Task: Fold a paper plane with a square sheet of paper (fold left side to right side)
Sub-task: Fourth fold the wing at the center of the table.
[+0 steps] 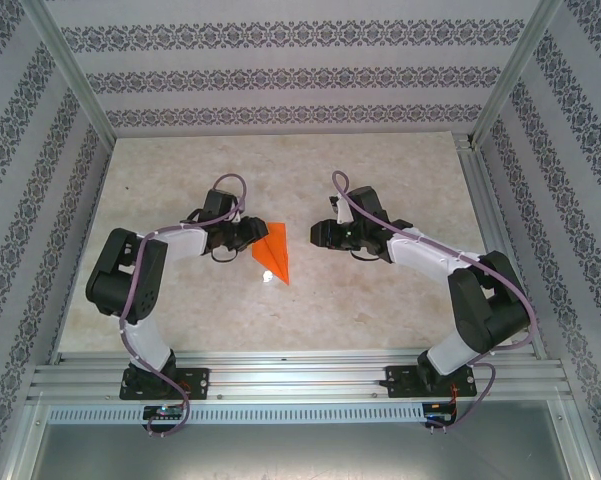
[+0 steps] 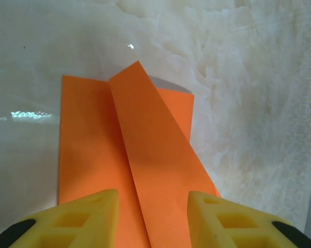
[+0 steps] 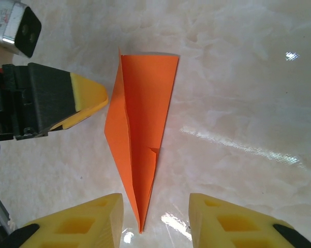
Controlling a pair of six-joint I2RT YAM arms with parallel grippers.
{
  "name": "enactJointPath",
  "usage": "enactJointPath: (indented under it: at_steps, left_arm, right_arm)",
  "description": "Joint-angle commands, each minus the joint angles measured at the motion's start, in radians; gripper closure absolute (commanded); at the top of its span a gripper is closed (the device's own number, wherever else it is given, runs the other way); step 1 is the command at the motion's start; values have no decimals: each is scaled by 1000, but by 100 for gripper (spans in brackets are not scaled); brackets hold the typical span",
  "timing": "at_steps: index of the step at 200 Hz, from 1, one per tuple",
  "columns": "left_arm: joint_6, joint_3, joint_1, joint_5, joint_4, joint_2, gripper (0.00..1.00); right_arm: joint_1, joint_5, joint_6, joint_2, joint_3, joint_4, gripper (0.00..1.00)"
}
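On the counter (image 1: 400, 320): the paper plane (image 1: 273, 253) is lying pretty much flat, only partly folded I'd say.
Long axis: wide end points away from the arm bases, sharp tip toward them.
Left end effector (image 2: 152, 195): right at the plane's left edge, jaws apart, pinching nothing.
Right end effector (image 3: 155, 199): off the plane's right side with a gap, also released.
Nearer arm: left, easily.
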Motion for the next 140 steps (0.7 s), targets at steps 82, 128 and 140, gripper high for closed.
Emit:
enactJointPath:
  at_steps: [82, 128, 140]
  left_arm:
    - [-47, 56, -15, 31, 123, 98, 66]
    - [-49, 75, -17, 36, 120, 129, 67]
    - [-48, 73, -18, 34, 116, 123, 65]
  right_arm:
    - [-10, -42, 15, 1, -32, 54, 62]
    - [-9, -48, 16, 0, -31, 54, 61]
    - [-9, -46, 15, 1, -31, 52, 61]
